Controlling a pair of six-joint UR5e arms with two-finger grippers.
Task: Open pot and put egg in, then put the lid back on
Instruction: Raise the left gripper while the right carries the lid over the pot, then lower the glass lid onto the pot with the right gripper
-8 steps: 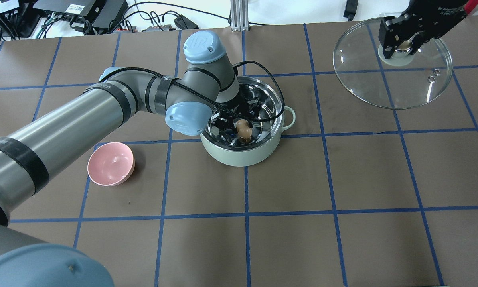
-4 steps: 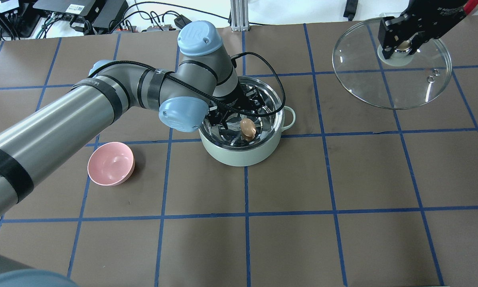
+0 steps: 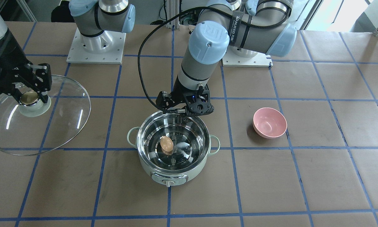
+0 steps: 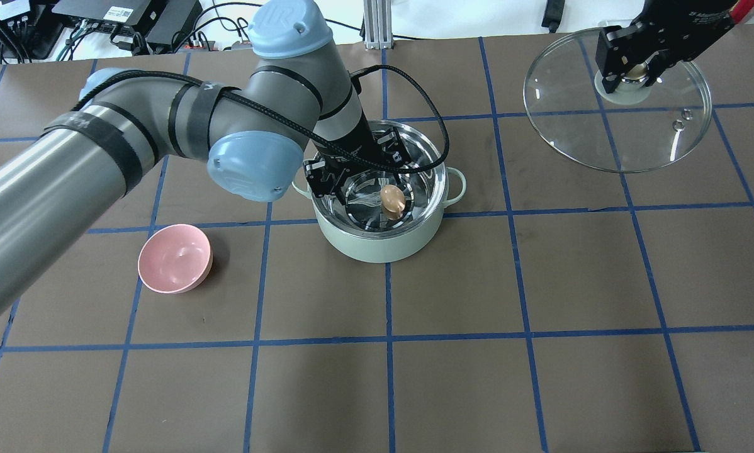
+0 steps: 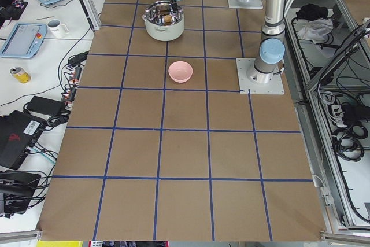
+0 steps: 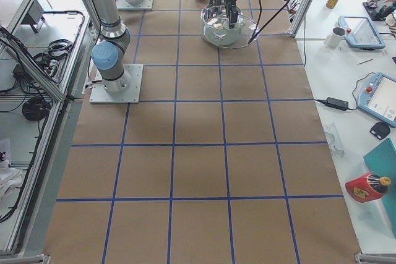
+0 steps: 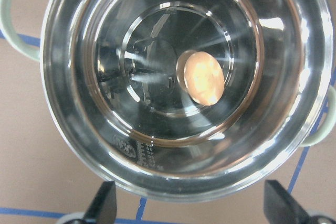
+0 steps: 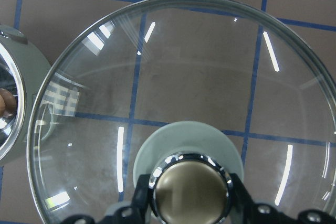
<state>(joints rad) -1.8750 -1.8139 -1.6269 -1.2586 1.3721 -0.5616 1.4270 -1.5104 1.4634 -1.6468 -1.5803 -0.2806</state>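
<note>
The egg [image 7: 203,77] lies on the steel floor of the open pot [image 4: 383,246]. The front and top cameras show the left gripper [image 7: 191,204] spread wide and empty above it. Well apart, far right, the right gripper [image 8: 190,192] clamps the lid [image 4: 635,135] by its knob.
</note>
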